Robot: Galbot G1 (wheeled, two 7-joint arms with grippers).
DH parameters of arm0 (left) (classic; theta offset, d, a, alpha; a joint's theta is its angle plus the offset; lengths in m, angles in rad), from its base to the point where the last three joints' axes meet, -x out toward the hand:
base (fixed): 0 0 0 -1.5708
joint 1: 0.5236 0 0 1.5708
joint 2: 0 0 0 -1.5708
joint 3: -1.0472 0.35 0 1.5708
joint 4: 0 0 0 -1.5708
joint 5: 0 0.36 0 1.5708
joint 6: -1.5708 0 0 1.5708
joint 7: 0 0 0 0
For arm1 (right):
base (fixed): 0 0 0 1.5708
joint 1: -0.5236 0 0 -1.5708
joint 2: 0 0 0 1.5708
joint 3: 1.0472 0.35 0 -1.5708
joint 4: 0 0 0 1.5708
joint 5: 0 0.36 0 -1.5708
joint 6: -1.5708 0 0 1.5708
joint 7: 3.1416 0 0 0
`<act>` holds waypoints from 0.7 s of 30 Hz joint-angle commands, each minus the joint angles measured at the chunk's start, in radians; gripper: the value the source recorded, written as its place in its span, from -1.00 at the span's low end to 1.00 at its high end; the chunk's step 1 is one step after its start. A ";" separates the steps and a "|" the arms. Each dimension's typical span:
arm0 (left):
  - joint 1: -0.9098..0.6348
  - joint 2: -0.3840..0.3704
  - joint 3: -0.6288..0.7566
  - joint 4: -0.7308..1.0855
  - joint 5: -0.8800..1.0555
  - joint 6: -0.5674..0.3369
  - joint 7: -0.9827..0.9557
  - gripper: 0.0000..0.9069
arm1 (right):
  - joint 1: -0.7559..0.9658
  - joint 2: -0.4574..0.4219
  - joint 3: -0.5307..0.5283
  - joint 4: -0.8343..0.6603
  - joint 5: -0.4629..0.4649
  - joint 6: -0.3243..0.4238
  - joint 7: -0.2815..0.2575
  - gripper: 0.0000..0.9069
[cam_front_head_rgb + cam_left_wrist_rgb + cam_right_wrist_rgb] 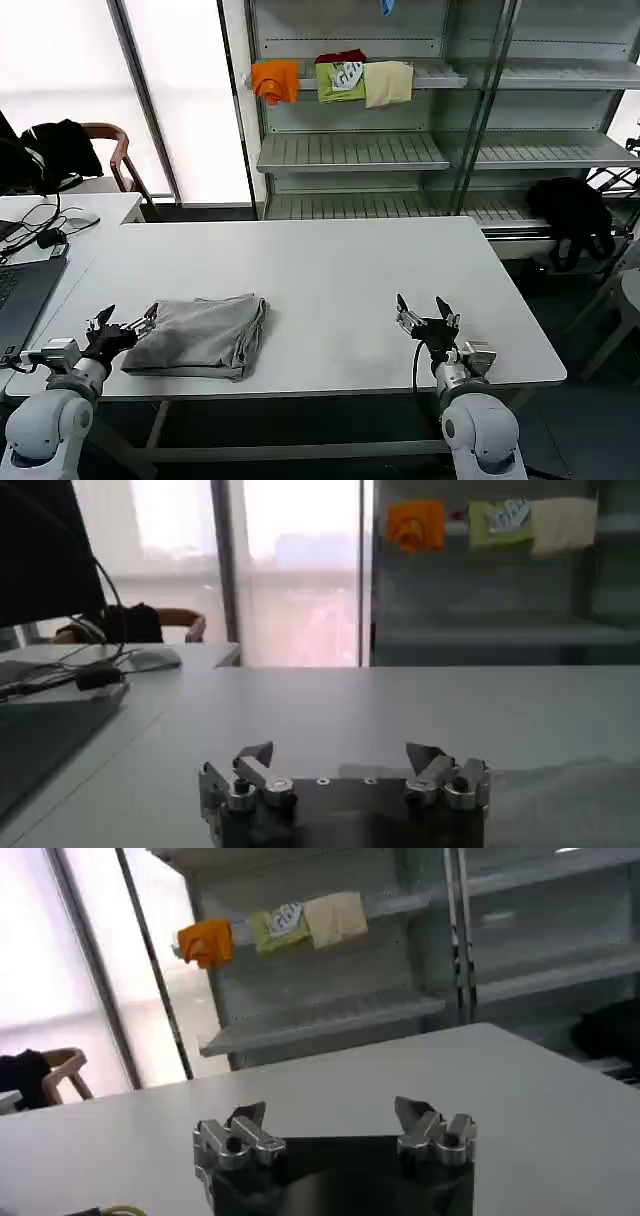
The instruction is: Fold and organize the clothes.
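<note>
A light grey shirt [203, 334] lies folded into a compact rectangle on the white table [320, 270], near its front left. My left gripper [128, 319] stands open just beside the shirt's left edge, with nothing between its fingers. In the left wrist view the left gripper [340, 752] is open over bare tabletop, and the grey shirt's edge [560, 780] shows off to one side. My right gripper [423, 306] stands open over bare table at the front right, well apart from the shirt. The right wrist view has this gripper [330, 1113] open and holding nothing.
Shelving [350, 150] behind the table holds orange [275, 79], green [340, 78] and cream [388, 82] folded garments. A laptop [20, 290] and cables [40, 235] lie at the left. A chair with a black garment [60, 150] stands back left, and another black garment [572, 215] at the right.
</note>
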 commanded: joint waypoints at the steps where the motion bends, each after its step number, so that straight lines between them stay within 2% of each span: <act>1: 0.003 0.003 -0.042 0.090 -0.034 0.017 0.021 1.00 | -0.005 -0.002 0.000 0.006 -0.004 -0.001 0.002 1.00; 9: 0.029 -0.041 -0.031 0.060 -0.058 0.050 0.001 1.00 | -0.009 -0.005 0.012 0.009 -0.001 -0.005 0.005 1.00; 21: 0.055 -0.061 -0.019 0.056 -0.040 0.029 0.002 1.00 | -0.013 0.000 0.008 0.006 -0.002 -0.013 0.011 1.00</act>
